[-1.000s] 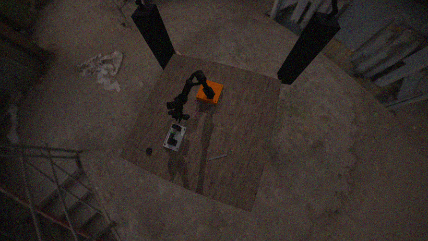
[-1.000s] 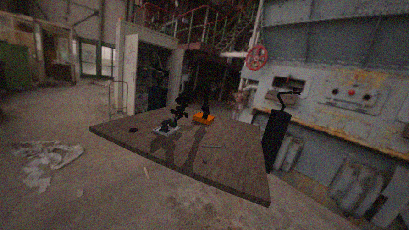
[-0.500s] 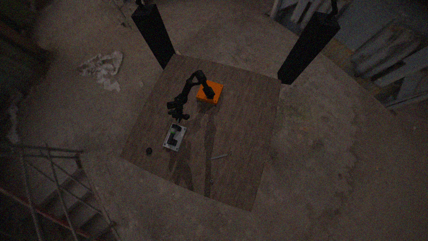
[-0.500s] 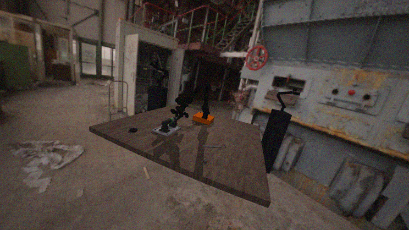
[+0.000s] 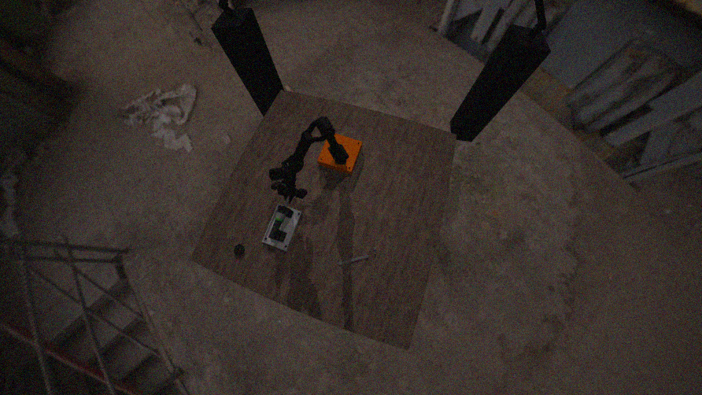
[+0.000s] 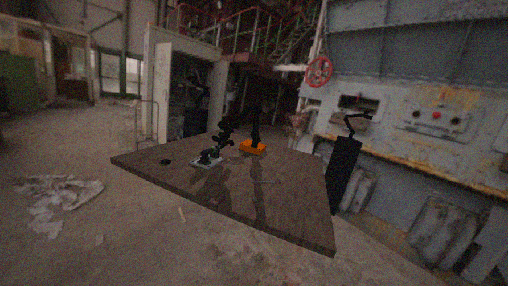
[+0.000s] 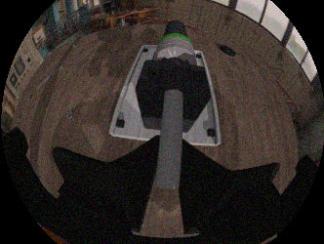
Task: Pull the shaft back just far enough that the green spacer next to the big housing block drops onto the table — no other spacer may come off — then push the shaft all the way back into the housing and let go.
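Observation:
My gripper [image 5: 289,198] [image 7: 167,141] is shut on the shaft [image 7: 171,117], a grey rod sticking out of the near dark block [image 7: 173,73] [image 5: 284,211]. The shaft's end shows between the fingers. The blocks stand on a pale base plate [image 5: 296,219] [image 7: 122,126]. The green spacer [image 7: 177,36] [image 5: 278,219] shows as a thin green ring beyond a light grey section, against the far dark block [image 7: 176,26] [image 5: 278,234] [image 6: 205,156], which looks like the housing. The ring is still in line with the shaft. Its lower side and any gap beside it are hidden or too dark to tell.
A dark round piece [image 5: 238,250] [image 6: 165,162] [image 7: 227,50] lies beyond the plate. A thin grey rod [image 5: 354,259] [image 6: 263,182] and a small nut-like piece [image 6: 254,199] lie elsewhere on the table. The arm's orange base block [image 5: 352,147] [image 6: 258,149] is behind the gripper.

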You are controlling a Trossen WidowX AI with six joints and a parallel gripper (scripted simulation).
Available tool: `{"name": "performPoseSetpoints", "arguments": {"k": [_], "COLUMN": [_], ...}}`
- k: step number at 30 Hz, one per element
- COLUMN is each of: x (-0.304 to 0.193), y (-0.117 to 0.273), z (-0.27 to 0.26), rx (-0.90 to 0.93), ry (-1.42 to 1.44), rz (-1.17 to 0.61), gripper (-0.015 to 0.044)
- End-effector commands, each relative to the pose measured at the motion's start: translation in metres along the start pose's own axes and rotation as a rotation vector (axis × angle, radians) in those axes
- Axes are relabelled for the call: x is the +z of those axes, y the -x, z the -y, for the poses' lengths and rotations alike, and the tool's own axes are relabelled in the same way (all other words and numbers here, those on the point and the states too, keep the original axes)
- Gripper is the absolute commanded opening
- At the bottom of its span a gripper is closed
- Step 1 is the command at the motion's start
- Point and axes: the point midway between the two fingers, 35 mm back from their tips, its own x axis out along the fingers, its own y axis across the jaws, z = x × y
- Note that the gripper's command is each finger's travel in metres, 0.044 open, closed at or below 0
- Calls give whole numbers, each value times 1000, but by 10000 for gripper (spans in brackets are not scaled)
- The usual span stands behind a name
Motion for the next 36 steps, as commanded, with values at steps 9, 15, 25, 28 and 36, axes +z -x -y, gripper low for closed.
{"name": "performPoseSetpoints", "arguments": {"k": [9, 15, 25, 28, 36], "x": [-1, -2, -3, -3, -4], "y": [2, 2, 3, 3, 4], "z": [0, 0, 0, 0, 0], "rx": [-1, -1, -1, -1, -1], "ry": [4, 4, 4, 4, 4], "rz": [0, 0, -1, -1, -1], "gripper": [0, 0, 0, 0, 0]}}
